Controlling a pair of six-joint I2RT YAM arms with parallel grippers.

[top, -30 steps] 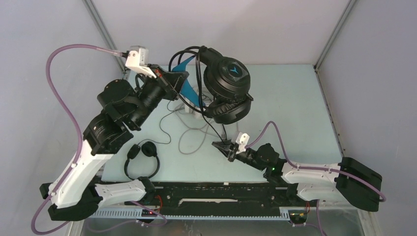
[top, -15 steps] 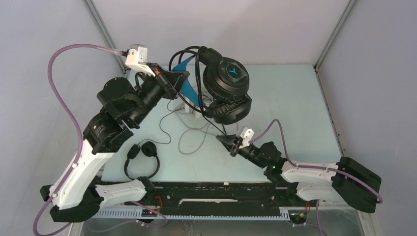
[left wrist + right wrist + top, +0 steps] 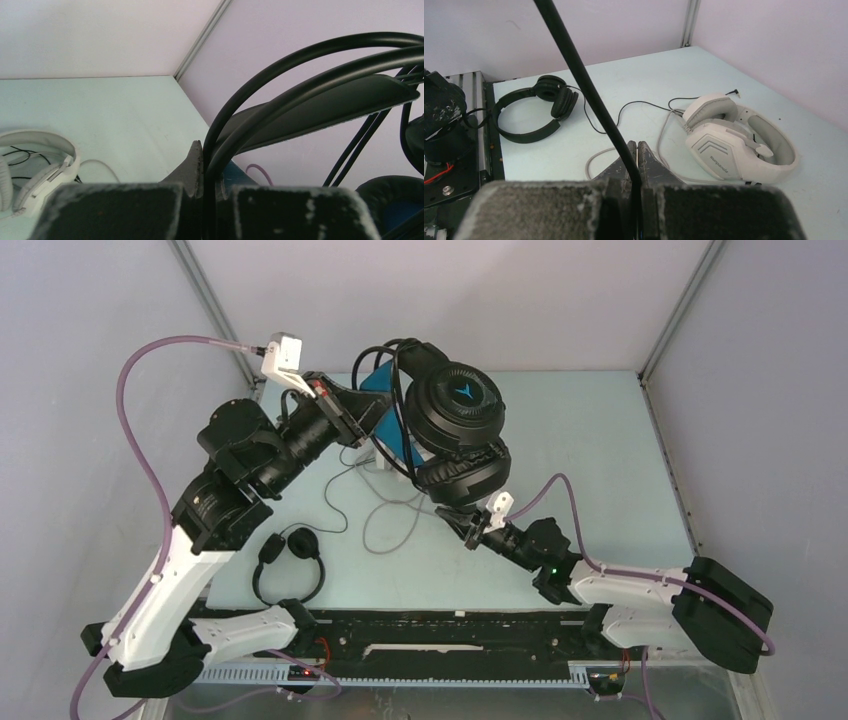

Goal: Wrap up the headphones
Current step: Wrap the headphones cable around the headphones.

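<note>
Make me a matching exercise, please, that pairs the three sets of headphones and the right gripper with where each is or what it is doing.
Things:
1. bulky black headphones
2. white-grey headphones
3. small slim black headphones
4. right gripper

States:
A. lying on the table near its front edge, beside the left arm
B. jaws shut on a black cable
C. held up by the headband in the left gripper
D. lying on the table with a grey cable beside it

Pairs: 1-C, 2-D, 3-A, 4-B.
</note>
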